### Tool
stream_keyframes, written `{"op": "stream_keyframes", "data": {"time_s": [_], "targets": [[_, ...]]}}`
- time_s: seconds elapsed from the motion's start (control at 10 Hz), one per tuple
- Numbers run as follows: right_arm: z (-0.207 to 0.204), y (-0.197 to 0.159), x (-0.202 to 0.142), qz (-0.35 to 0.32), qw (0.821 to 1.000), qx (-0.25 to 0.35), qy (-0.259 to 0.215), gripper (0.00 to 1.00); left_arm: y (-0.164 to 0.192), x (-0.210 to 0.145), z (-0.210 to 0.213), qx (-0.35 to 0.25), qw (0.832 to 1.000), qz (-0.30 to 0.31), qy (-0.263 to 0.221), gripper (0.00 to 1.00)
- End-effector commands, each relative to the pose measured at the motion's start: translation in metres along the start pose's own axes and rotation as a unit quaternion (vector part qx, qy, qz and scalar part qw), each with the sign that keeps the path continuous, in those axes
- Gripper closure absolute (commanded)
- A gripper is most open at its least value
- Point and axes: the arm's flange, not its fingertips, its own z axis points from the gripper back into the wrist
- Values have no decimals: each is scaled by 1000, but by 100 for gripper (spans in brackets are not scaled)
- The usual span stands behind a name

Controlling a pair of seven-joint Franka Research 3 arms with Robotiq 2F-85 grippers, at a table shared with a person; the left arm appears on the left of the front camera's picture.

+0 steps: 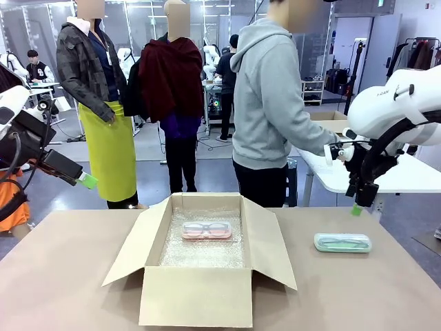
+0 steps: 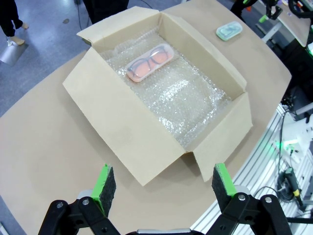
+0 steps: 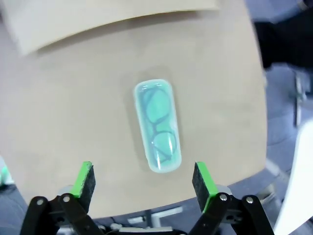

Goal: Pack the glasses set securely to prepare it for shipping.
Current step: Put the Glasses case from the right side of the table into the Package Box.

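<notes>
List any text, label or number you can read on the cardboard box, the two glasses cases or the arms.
Brown cardboard box: no print on the walls or flaps in view.
Pale pink see-through glasses case: no label.
Mint green see-through glasses case: no label.
White right arm: small dark lettering on its shell, too blurred to read.

Under and ahead of left pincer: box standing on table, its nearest corner just past the fingertips. Inside box, on bubble wrap, toward the wall farthest from that pincer: first case, lying flat. Beyond box, farther still from left pincer, on bare table: second case, below right pincer, lengthwise between its two fingers, apart from both. Ahead of right pincer, past second case and clear of it: box flap.
</notes>
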Motion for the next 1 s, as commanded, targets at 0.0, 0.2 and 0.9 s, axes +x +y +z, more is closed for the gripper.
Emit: {"op": "stream_keyframes", "data": {"time_s": [0.0, 0.2, 0.9], "targets": [[4, 11, -1, 61, 998, 13, 19, 0, 1, 0, 1, -9, 1000, -1, -9, 0], [0, 5, 2, 37, 999, 11, 5, 0, 1, 0, 1, -9, 1000, -1, -9, 0], [-66, -13, 2, 37, 997, -4, 65, 0, 1, 0, 1, -9, 1000, -1, -9, 0]]}}
